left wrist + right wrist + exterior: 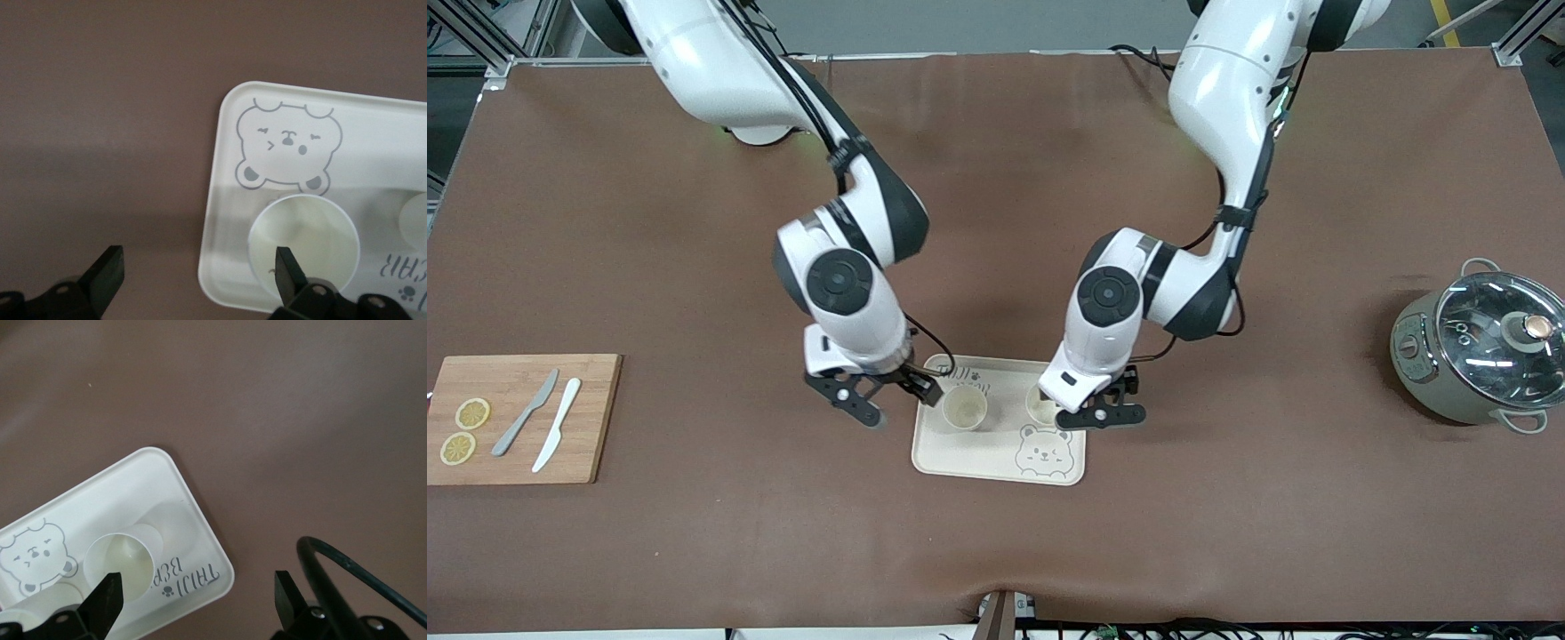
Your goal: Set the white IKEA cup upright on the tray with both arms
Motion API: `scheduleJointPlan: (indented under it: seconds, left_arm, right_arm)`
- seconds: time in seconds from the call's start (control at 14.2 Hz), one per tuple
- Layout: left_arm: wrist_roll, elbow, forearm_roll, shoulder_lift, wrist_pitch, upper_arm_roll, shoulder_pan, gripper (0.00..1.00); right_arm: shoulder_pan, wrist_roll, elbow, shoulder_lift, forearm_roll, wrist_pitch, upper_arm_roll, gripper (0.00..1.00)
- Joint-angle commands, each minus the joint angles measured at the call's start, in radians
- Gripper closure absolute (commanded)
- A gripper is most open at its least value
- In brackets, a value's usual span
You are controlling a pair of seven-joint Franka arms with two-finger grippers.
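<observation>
Grey "TAIJI BEAR" lettering with paw print on cream tray [193, 513], beside bear drawing [288, 148]

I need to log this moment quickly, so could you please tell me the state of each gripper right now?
Left gripper: open, holding nothing, over the cup on the tray.
Right gripper: open, holding nothing, over the tray's edge beside the other cup.

Brown table [996, 551] carries tray [960, 453], cutting board [596, 418], lidded pot [1476, 356].
</observation>
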Motion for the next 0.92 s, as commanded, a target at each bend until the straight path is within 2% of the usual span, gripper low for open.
scheduleJointPlan:
  seconds: [0.0, 0.14, 0.35, 0.49, 0.7, 0.85]
  left_arm:
    - [0.121, 0.017, -0.028, -0.090, -0.091, -0.005, 0.095, 0.00]
    - [0.235, 0.016, -0.030, -0.098, -0.089, -0.002, 0.162, 0.00]
    - [0.259, 0.020, -0.027, -0.112, -0.080, 0.000, 0.273, 0.00]
    - [0.346, 0.017, -0.022, -0.142, -0.081, -0.002, 0.317, 0.00]
    - [0.441, 0.001, -0.030, -0.245, -0.149, -0.010, 0.373, 0.00]
    - [0.478, 0.001, -0.034, -0.294, -0.192, -0.008, 0.373, 0.00]
  right_arm:
    - [-0.038, -0.046, -0.038, -0.134, 0.041, -0.133, 0.020, 0.00]
    - [-0.070, -0.134, -0.040, -0.220, 0.068, -0.274, 0.018, 0.00]
    - [-0.170, -0.327, -0.043, -0.352, 0.082, -0.455, 0.018, 0.00]
    - [-0.242, -0.458, -0.043, -0.424, 0.082, -0.544, 0.018, 0.00]
    - [-0.372, -0.707, -0.043, -0.502, 0.082, -0.624, 0.012, 0.00]
    - [-0.448, -0.825, -0.054, -0.512, 0.081, -0.626, 0.012, 0.00]
